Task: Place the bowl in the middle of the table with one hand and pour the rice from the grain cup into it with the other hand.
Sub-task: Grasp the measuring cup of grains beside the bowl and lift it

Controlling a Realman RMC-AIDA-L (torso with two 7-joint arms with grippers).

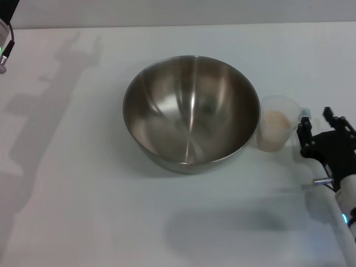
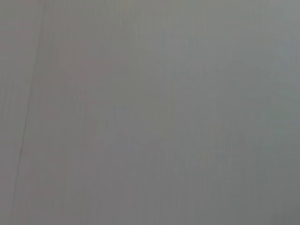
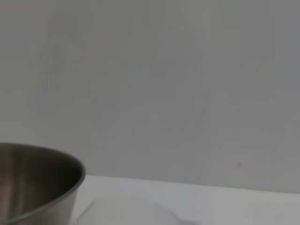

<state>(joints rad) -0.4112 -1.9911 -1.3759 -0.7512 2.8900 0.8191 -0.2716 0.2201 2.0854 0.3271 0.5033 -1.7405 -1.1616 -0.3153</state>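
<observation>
You have one table (image 1: 78, 211), plain white, and everything else rests on it. On it stands one bowl (image 1: 191, 111), the steel one, upright near the middle of the tabletop; its inside shows only reflections, with no grains visible in it. In the right wrist view you see the same bowl's rim and outer wall (image 3: 37, 183) at the near edge.

Next in size are your two arms. The right gripper (image 1: 318, 129) is low over the table on the right side, just beside the cup's handle, with its two dark fingers spread apart and nothing between them. Of the left arm you see only one small part (image 1: 5, 41) at the far left corner of the head view, well apart from the bowl; you cannot tell how its gripper stands, since its own wrist view shows just a plain grey surface.

Then one grain cup (image 1: 277, 129), clear plastic, standing upright just beside the bowl's right wall, touching it or nearly so. Its rim also shows faintly in the right wrist view (image 3: 122, 213).

Smallest is the rice (image 1: 275, 123), one pale mass sitting inside the cup.
</observation>
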